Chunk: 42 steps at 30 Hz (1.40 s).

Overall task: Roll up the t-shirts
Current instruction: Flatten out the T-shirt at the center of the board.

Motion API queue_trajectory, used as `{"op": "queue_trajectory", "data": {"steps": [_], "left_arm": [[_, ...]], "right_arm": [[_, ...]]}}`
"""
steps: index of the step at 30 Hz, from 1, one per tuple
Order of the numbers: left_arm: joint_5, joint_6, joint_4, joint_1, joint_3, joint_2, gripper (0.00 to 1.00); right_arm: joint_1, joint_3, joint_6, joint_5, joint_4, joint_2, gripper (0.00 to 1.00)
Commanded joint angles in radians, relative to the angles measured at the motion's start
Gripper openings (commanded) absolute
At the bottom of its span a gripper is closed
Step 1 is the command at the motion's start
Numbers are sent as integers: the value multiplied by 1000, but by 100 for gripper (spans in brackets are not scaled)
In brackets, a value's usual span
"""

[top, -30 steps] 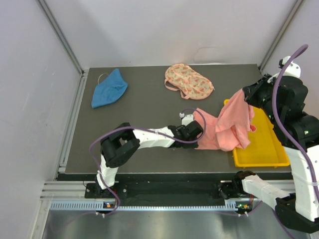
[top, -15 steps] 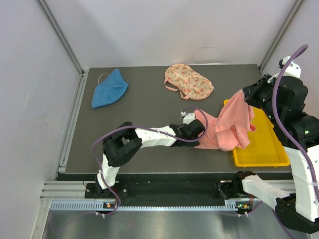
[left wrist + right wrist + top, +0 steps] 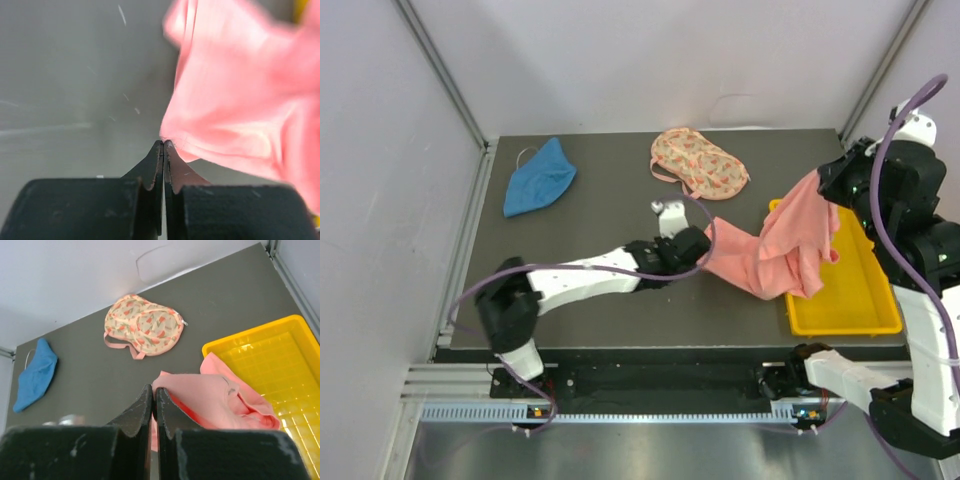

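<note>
Salmon-pink cloth, the pink t-shirt, hangs slack between the two arms over the right side of the tabletop. The left arm reaches low across the tabletop. Its jaws are pinched tight on the shirt's lower left edge, and in the left wrist view the hem meets the very tips of the closed jaws, with the rest of the shirt spreading up and to the right of them. The right arm stands higher, its jaws pressed together on the shirt's upper right corner. In the right wrist view a sliver of pink shows between them and the bulk of the shirt sags below, draped over the left rim of the yellow tray. The blue cloth item and the floral cloth item lie well apart on the far side of the tabletop, away from both sets of jaws.
</note>
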State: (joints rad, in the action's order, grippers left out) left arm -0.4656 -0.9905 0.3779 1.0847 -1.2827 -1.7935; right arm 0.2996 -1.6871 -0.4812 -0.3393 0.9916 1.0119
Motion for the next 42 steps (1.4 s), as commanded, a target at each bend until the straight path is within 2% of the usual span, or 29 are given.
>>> {"op": "queue_trajectory", "data": {"steps": [1, 4, 10, 14, 22, 25, 27, 28, 29, 31, 32, 35, 36, 37, 38, 39, 40, 41, 42], "left_arm": [[-295, 76, 90, -31, -4, 297, 0], [-402, 145, 169, -55, -52, 480, 0], [-570, 321, 216, -71, -176, 705, 0], [-669, 383, 275, -72, -266, 799, 0], [-861, 509, 308, -72, -400, 925, 0], [-930, 662, 137, -69, -371, 950, 0], [-976, 846, 3, -69, -331, 951, 0], [-979, 928, -210, -68, -308, 948, 0], [-979, 1117, -318, -68, -285, 942, 0], [-970, 1243, -536, -66, -270, 887, 0], [-960, 1321, -581, -68, -276, 863, 0], [-878, 1400, -655, -103, -335, 729, 0], [-820, 1371, -622, -136, -404, 691, 0], [-753, 1286, -496, -182, -468, 602, 0], [-660, 993, -153, -344, -551, 555, 0], [-546, 843, -8, -446, -695, 461, 0], [-348, 755, 54, -532, -742, 421, 0], [-288, 678, 91, -649, -774, 383, 0], [-216, 650, 90, -702, -823, 314, 0]], "right_arm": [[-5, -141, 13, -66, -31, 28, 0], [-5, -200, 4, -79, -50, 39, 0], [-5, -318, -66, -57, -85, 31, 0], [-5, -296, -131, -27, -149, -25, 0], [-4, -255, -209, -89, -136, -121, 0], [-4, -223, -211, -118, -134, -136, 0], [-4, -197, -214, -110, -151, -125, 0], [-4, -186, -212, -98, -163, -115, 0], [-4, -171, -217, -74, -172, -105, 0], [-5, -160, -223, -47, -212, -61, 0], [-4, -157, -226, -21, -226, -43, 0], [-4, -160, -229, 11, -289, 43, 0], [-4, -167, -229, 17, -300, 65, 0], [-8, -175, -229, 22, -321, 86, 0], [-13, -195, -232, 34, -329, 134, 0], [-20, -203, -235, 45, -340, 155, 0], [-36, -212, -246, 55, -349, 180, 0], [-45, -226, -250, 74, -376, 216, 0], [-50, -235, -252, 86, -392, 241, 0]]}}
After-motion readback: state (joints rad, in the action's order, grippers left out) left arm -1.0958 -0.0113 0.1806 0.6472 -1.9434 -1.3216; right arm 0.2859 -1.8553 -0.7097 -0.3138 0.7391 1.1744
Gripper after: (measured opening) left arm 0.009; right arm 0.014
